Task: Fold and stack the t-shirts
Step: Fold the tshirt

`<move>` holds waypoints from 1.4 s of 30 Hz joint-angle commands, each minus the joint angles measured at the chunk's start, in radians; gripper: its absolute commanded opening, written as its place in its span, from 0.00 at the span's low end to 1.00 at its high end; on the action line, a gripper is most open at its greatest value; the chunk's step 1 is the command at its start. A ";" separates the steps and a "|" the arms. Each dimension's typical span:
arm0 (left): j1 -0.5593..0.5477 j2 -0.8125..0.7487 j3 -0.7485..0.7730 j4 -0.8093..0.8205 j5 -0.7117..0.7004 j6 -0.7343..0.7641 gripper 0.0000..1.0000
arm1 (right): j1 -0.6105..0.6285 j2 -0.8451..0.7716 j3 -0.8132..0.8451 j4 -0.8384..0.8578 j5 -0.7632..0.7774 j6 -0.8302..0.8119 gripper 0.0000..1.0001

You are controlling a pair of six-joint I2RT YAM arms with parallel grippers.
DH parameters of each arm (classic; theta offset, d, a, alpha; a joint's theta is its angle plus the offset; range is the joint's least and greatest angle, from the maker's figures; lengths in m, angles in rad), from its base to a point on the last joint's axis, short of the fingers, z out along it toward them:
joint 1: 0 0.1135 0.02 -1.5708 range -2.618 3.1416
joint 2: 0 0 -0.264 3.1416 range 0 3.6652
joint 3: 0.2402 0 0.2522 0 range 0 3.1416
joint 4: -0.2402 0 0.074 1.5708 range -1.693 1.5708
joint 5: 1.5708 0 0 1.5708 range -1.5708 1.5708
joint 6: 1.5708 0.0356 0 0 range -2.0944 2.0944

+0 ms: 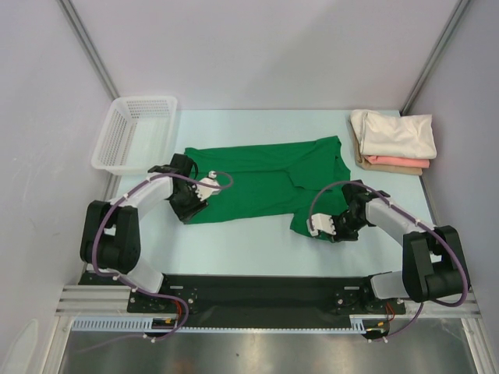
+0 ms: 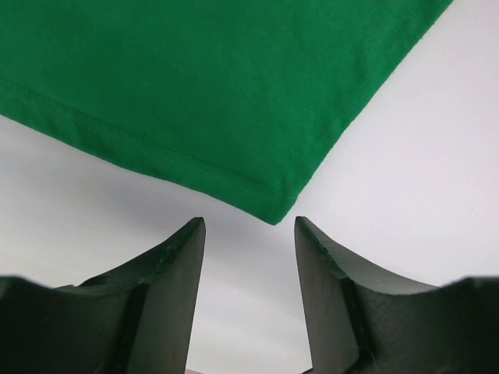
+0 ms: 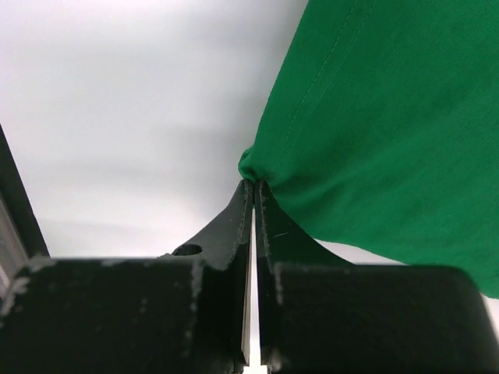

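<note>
- Fingers point(image 3: 230, 226) of right gripper point(image 3: 255, 185) are clamped on green t-shirt point(image 1: 257, 183) corner, likely for the fold.
- Left gripper point(image 2: 249, 234) is held parted just short of its hem corner; nothing gripped.

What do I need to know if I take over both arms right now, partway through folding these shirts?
The left pincer is open; the hem corner of the green t-shirt sits just ahead of its fingertips, not gripped.
The right pincer is shut on a bunched corner of the same shirt.
The green t-shirt lies spread across the middle of the table.
Done: the cream t-shirt is folded and stacked on the folded salmon-pink t-shirt at the far right corner.
Left: probably close the left pincer on its corner, fold the green t-shirt, then add it to that stack.
</note>
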 commanded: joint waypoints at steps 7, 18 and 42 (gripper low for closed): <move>0.003 0.013 -0.013 -0.015 0.047 0.069 0.54 | 0.013 0.014 0.008 0.056 -0.004 0.056 0.00; 0.003 0.095 -0.061 0.042 0.027 0.075 0.51 | 0.012 0.037 -0.002 0.071 0.010 0.065 0.00; 0.000 0.099 0.097 -0.104 0.060 0.061 0.00 | -0.050 -0.058 0.276 0.177 -0.051 0.434 0.00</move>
